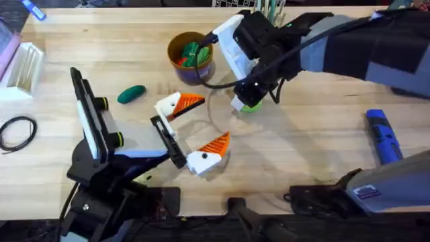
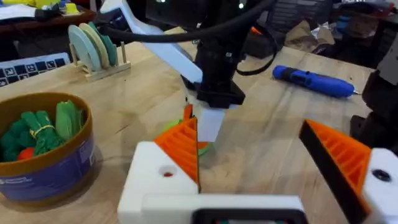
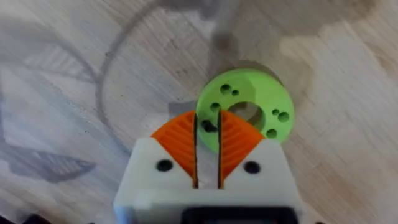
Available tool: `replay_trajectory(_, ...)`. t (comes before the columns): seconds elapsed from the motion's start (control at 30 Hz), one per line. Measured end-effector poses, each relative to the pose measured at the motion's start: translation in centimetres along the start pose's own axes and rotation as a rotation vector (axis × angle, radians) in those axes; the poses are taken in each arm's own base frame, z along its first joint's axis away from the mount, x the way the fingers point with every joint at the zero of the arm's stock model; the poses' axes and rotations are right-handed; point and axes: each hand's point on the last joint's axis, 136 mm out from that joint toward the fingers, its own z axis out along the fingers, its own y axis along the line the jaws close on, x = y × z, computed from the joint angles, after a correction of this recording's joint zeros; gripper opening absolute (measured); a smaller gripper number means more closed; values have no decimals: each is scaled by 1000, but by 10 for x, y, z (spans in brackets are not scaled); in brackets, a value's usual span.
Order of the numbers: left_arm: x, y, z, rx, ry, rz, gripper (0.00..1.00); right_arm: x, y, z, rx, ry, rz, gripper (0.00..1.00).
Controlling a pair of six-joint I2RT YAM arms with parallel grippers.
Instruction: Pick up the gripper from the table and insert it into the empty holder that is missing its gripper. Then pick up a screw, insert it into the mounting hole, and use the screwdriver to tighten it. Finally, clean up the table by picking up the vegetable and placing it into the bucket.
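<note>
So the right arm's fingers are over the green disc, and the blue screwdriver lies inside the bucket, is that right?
Not quite. The right gripper is at the green disc, fingers nearly closed, but the screwdriver is not in the bucket. The overhead view shows it lying on the table at the right side, far from the bucket, which holds green and red toy pieces.

The right gripper [image 3: 207,163] covers the green disc [image 3: 247,112] at its 7 o'clock edge, and whatever's pinched between the orange pads is too thin to make out. Overhead, the screwdriver [image 1: 383,136] loses its 5 o'clock end behind the right arm's base. The bucket [image 2: 43,158] runs off the frame in the left wrist view, contents too bunched to sort out.
</note>
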Motion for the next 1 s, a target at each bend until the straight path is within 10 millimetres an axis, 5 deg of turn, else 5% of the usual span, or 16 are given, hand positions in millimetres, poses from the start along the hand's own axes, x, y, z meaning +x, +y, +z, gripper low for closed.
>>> replay_trajectory(0.3,0,0,0,0,0,0,988,2,-2,2,9,11,2,17)
replay_trajectory(0.6,0,0,0,0,0,0,989,5,-2,-7,10,42,-1,7)
replay_trajectory(1.0,0,0,0,0,0,0,989,-39,-18,-107,40,-54,-19,7)
